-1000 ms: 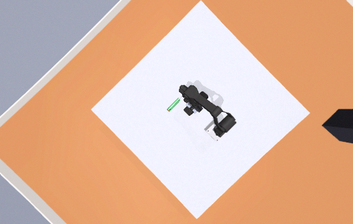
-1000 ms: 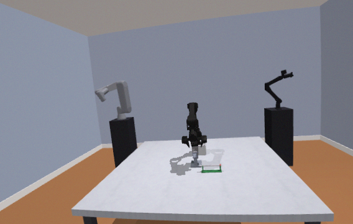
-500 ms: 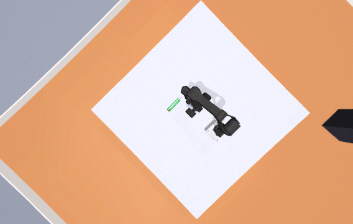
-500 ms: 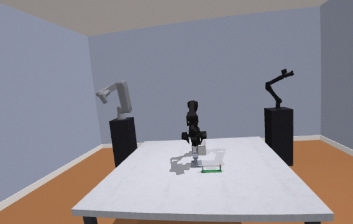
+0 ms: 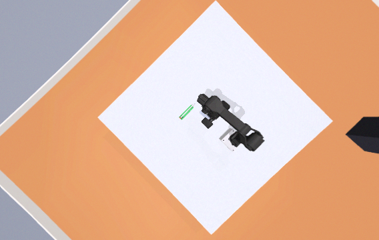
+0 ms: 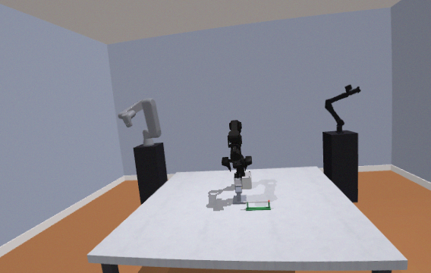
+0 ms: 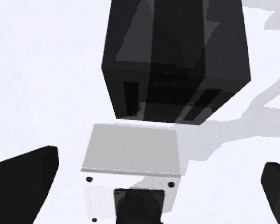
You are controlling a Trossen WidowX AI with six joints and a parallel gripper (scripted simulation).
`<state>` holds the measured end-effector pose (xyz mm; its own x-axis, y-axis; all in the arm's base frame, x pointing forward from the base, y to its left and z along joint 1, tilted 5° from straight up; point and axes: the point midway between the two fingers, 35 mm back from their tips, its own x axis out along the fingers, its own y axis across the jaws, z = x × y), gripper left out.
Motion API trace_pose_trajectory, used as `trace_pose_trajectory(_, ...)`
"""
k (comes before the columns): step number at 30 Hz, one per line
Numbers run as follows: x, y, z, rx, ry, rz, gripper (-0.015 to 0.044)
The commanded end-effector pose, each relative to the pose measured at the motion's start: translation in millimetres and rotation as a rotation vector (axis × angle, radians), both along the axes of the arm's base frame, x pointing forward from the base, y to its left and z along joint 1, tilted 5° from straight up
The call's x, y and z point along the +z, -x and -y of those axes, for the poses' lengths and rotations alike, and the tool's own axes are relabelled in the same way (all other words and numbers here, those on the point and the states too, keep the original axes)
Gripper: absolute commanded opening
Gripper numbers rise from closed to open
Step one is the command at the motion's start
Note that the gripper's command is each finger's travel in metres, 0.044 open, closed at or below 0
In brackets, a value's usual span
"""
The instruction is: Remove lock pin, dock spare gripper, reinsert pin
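My gripper point(image 5: 216, 114) point(image 6: 238, 169) point(image 7: 163, 165) is open and empty, its fingers wide apart. In the wrist view a large dark slotted block point(image 7: 176, 50), apparently the spare gripper's body, stands beyond the fingers, between their lines. In the exterior view a pale grey piece point(image 6: 238, 183) stands upright below my gripper, above the mount's grey foot point(image 6: 239, 200). Whether the spigot is fully in the socket cannot be told. The pin point(image 5: 180, 117) point(image 6: 257, 202), pale with a red end, lies across the green rack point(image 6: 258, 208).
The arm's pale base box point(image 5: 225, 137) point(image 6: 246, 181) point(image 7: 133, 150) stands on the white table point(image 5: 176, 167) point(image 6: 238, 235), behind the mount in the exterior view. The rack is close beside the mount's foot. Two other arms stand on black pedestals point(image 6: 151, 171) point(image 6: 340, 167) away from the table.
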<state>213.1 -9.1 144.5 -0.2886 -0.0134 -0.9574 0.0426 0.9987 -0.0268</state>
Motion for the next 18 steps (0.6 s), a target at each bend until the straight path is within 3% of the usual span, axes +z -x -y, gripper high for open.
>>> trace_pose_trajectory(1, 5, 4, 0, 0.001, 0.0, 0.022, 0.044)
trace_pose_trajectory(18, 36, 9, -1, 0.004, 0.004, 0.183, 0.044)
